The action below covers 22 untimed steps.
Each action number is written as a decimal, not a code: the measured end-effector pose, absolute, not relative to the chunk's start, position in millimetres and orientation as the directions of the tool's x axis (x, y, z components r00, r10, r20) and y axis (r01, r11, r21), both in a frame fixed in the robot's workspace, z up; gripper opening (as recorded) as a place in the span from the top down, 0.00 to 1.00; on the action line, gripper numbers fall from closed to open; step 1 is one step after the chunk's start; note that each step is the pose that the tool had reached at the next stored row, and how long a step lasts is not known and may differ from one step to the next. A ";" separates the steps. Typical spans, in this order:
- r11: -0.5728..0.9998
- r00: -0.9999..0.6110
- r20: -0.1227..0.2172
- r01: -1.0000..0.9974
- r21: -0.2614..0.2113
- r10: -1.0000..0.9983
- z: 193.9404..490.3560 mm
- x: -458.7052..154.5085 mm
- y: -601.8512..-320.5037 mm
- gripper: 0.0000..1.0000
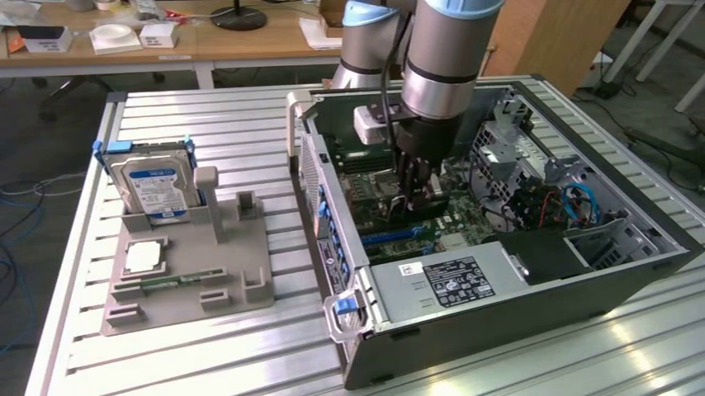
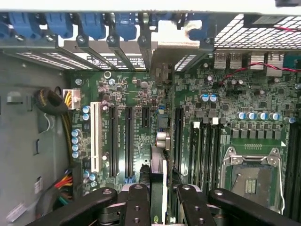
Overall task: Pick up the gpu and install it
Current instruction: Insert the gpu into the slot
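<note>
With the hard drive [image 1: 158, 186] parked at the exterior view's left, the gripper [image 1: 414, 198] in the case [image 1: 496, 322] pinches the gpu [image 2: 158, 169] edge-on over the slots [image 2: 128, 141], where slight skew could jam it beside its slot.

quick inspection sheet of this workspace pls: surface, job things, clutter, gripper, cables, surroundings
surface: slatted metal table, carrying an open pc case and a grey fixture
job's things: gpu held edge-on over the motherboard slots; cannot tell if seated
clutter: hard drive upright in the fixture, memory stick lying in it
grippers: gripper inside the case, shut on the gpu
cables: blue cable and red wires inside the case; floor cables at the exterior view's left
surroundings: wooden desk behind with small boxes
</note>
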State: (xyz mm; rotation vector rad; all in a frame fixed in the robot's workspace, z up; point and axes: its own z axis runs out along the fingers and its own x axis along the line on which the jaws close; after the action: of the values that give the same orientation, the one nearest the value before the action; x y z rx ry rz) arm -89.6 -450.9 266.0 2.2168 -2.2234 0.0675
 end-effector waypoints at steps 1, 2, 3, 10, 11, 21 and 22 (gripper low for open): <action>0.002 -0.003 0.031 -1.000 -0.029 -1.000 264.2 -89.7 -451.0 0.73; 0.003 -0.004 0.031 -1.000 -0.029 -1.000 262.4 -89.8 -451.2 0.73; 0.003 -0.004 0.031 -1.000 -0.029 -1.000 260.5 -89.9 -451.3 0.73; 0.002 -0.003 0.031 -1.000 -0.028 -1.000 253.8 -94.0 -451.3 0.73; 0.002 -0.003 0.031 -1.000 -0.028 -1.000 253.5 -94.1 -451.3 0.73; 0.003 -0.004 0.031 -0.999 -0.038 -1.000 252.4 -95.7 -451.3 0.73; 0.003 -0.004 0.031 -0.999 -0.040 -1.000 252.4 -96.1 -451.2 0.73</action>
State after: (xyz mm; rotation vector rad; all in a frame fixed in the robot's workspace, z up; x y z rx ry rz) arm -96.1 -451.2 252.4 2.2215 -2.2287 0.0788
